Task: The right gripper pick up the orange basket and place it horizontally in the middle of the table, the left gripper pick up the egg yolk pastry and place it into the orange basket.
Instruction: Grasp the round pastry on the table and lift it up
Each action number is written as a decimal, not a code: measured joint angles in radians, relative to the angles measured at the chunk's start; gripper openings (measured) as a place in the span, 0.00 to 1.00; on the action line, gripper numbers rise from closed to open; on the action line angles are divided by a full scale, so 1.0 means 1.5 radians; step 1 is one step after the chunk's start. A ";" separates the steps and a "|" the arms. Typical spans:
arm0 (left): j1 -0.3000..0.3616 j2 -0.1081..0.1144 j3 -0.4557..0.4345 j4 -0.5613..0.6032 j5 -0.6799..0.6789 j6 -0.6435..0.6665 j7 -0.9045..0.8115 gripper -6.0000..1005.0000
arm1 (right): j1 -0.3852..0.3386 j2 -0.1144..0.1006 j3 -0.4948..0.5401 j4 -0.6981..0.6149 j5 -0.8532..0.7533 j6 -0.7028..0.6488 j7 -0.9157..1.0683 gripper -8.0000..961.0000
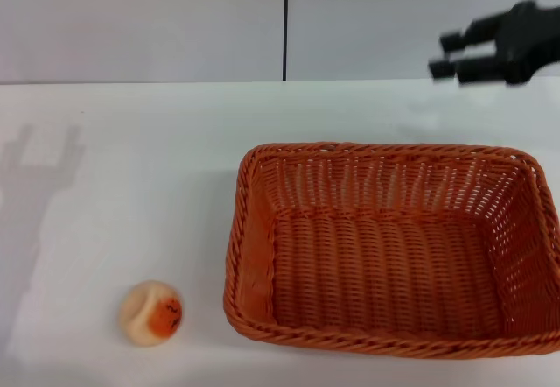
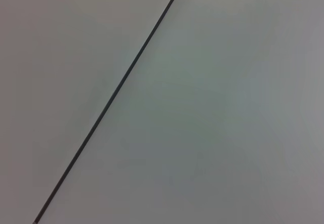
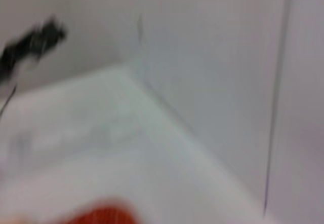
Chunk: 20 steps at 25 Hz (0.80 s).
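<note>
Wicker fills the lower right of the head view: the orange basket [image 1: 389,247] sits flat on the white table [image 1: 131,168], long side running across, its open top facing up and nothing inside it. It lies toward the robot's right of the tabletop, and its right end runs out of view. The egg yolk pastry [image 1: 151,313] rests on the table well to the left of the basket, near the front edge, apart from the basket's braided rim, with its orange-red patch and dark marks turned upward. The right gripper [image 1: 448,56] hangs in the air above and behind the basket's far right corner, clear of the basket, its short black fingers pointing left and spread apart with nothing between them. In the right wrist view a blurred strip of the basket [image 3: 104,216] shows low down against the table. The left gripper does not appear; its wrist view shows only the pale wall [image 2: 212,112] crossed by a thin dark seam [image 2: 109,105].
</note>
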 joint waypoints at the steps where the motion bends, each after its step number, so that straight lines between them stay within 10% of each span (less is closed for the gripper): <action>1: 0.000 0.000 -0.001 0.000 0.000 0.000 0.000 0.79 | -0.021 0.008 0.045 0.003 0.060 0.011 -0.032 0.48; 11: 0.003 0.002 -0.009 -0.005 -0.003 -0.008 0.000 0.78 | -0.212 0.037 0.144 0.174 0.583 0.039 -0.297 0.48; 20: 0.002 0.005 0.059 -0.052 0.001 -0.026 -0.001 0.76 | -0.300 0.052 0.148 0.314 0.715 0.016 -0.396 0.48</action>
